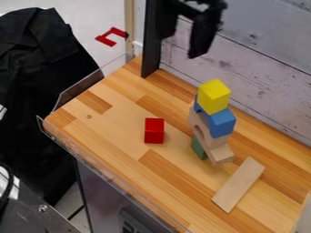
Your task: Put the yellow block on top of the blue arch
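Black cloth (30, 82) occupies the far left, beside a striped wooden tabletop (115, 111) with clear edging. Red block (154, 131) lies left of the stack. Black gripper (181, 45) hangs above the board, fingers apart, clear of the blocks. Yellow block (213, 96) sits atop the blue arch (222, 123), itself above natural-wood pieces (221, 154) and a green block (198, 148). Plain wooden plank (238, 184) lies flat at right.
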Available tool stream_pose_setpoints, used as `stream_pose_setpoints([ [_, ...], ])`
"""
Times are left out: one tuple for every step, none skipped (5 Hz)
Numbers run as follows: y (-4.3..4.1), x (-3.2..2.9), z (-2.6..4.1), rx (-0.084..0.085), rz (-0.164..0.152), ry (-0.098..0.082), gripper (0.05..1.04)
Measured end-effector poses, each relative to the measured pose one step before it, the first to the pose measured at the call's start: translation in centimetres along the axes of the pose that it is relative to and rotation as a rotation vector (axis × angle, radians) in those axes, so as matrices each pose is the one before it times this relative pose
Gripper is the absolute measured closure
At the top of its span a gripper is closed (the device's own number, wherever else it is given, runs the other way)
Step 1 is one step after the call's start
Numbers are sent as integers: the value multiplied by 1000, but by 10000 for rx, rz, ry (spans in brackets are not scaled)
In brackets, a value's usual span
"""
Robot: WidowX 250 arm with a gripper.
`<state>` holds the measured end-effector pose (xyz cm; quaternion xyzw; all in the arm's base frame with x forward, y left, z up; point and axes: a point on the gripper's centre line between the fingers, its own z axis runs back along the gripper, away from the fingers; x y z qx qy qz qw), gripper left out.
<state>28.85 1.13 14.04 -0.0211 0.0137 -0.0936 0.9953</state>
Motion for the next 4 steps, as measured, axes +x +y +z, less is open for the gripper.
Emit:
stream_pose_setpoints([
  [1617, -1388, -1559, -72, 660, 290, 84],
  [875, -787, -1294, 0, 449, 100, 84],
  [321, -391, -1217, -86, 280, 68, 84],
  [11, -81, -1022, -104, 2, 67, 84],
])
